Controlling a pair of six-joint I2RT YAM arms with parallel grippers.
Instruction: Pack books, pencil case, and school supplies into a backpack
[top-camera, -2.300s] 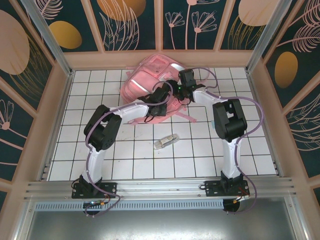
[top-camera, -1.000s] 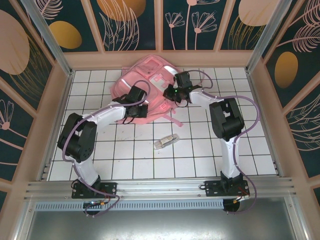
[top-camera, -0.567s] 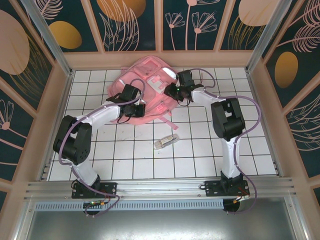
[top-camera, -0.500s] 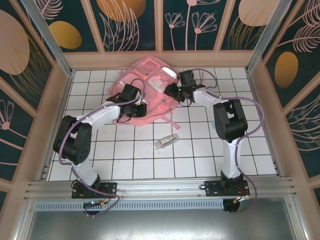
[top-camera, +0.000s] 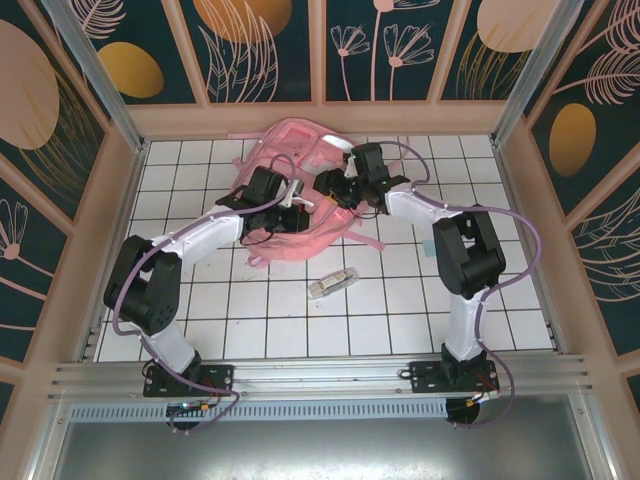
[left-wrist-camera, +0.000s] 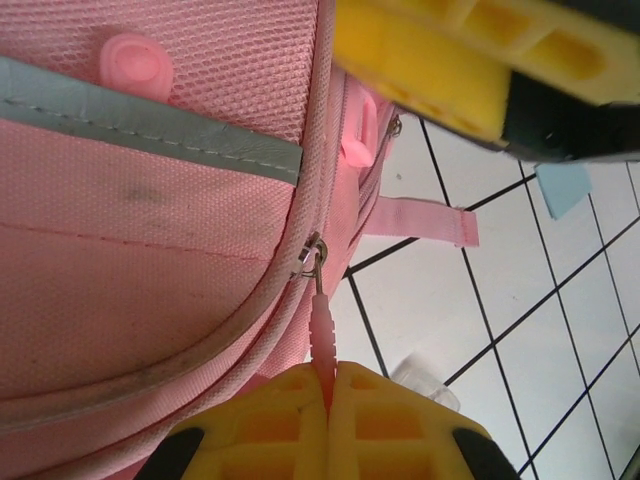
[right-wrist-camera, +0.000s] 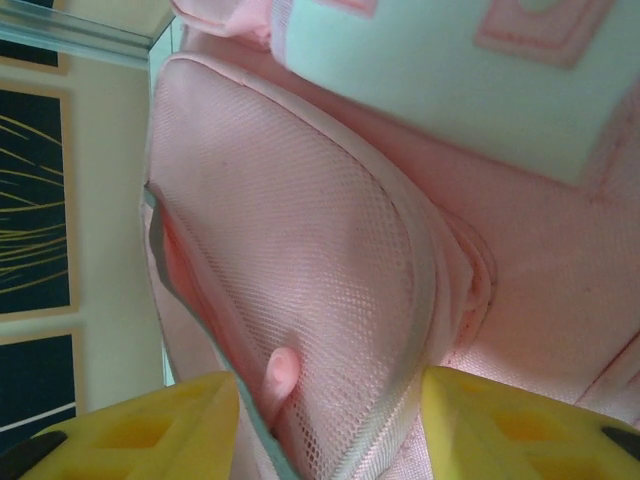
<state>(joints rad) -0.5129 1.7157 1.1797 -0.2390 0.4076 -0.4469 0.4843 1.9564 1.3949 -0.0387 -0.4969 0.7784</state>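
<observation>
Yellow-fingered left tool (left-wrist-camera: 328, 390) is clamped shut on the pink zipper pull (left-wrist-camera: 321, 335) of the backpack (top-camera: 300, 145). The backpack lies at the far middle of the white-tiled desk (top-camera: 200, 300), with both arms reaching onto it. Right tool (right-wrist-camera: 330, 420) — jaws apart, straddling a bulge of the pink mesh pocket (right-wrist-camera: 300, 230); can't tell if the pads press it. The transparent box (top-camera: 332, 283) sits on the tiles nearer the arm bases, apart from the backpack. The pale-blue square (left-wrist-camera: 562, 188) lies on a tile near a strap (left-wrist-camera: 420, 222).
</observation>
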